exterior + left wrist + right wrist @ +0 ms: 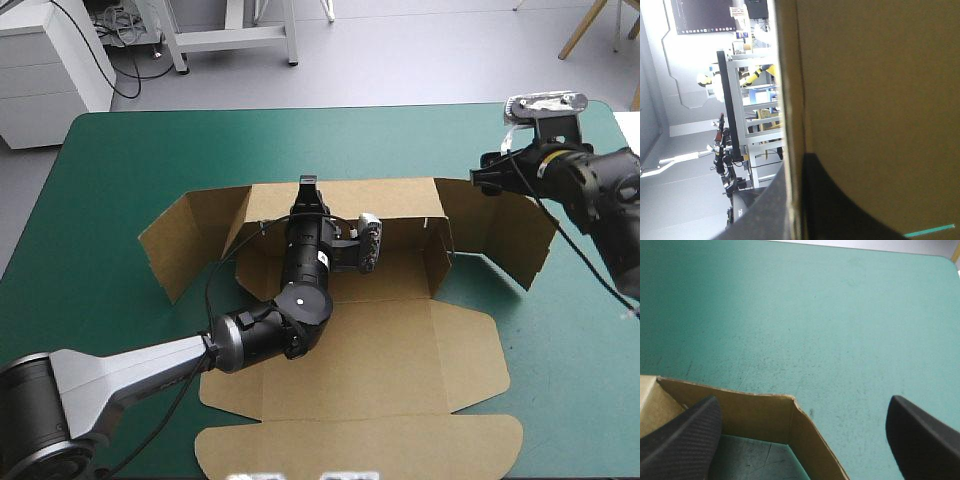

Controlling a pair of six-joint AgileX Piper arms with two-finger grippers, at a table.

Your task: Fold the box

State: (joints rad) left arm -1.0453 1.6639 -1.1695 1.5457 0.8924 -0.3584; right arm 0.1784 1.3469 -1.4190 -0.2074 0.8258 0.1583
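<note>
1. Teal-green table cover [90, 200] lies under everything. The flat-cut brown cardboard box [400, 350] sits at its middle, and the box's rounded lid flap [360, 445] lies flat at the near edge.
2. Just beyond the lid, the base panel [400, 330] lies flat, and your left arm crosses it toward the far side of the sheet.
3. Your left gripper [308, 185], with two black fin-shaped fingers, pinches the top edge of the long back wall [390, 200]. In its wrist view the board runs between the fingers, which are all but pressed together on it.
4. That wall stands raised. The left end flap [185, 240] and right end flap [510, 235] are up too, but both splay outward rather than turning in.
5. Farthest out, your right gripper [802, 402] hovers with its fingers spread wide, over the top corner of the right end flap and apparently touching nothing.
6. You appear to be at the wall-raising step, with tucking not yet done.
7. I judge the next move calls for bringing the right gripper down onto that flap's edge. Then swing the flap inward while the left grip keeps the back wall upright.
</note>
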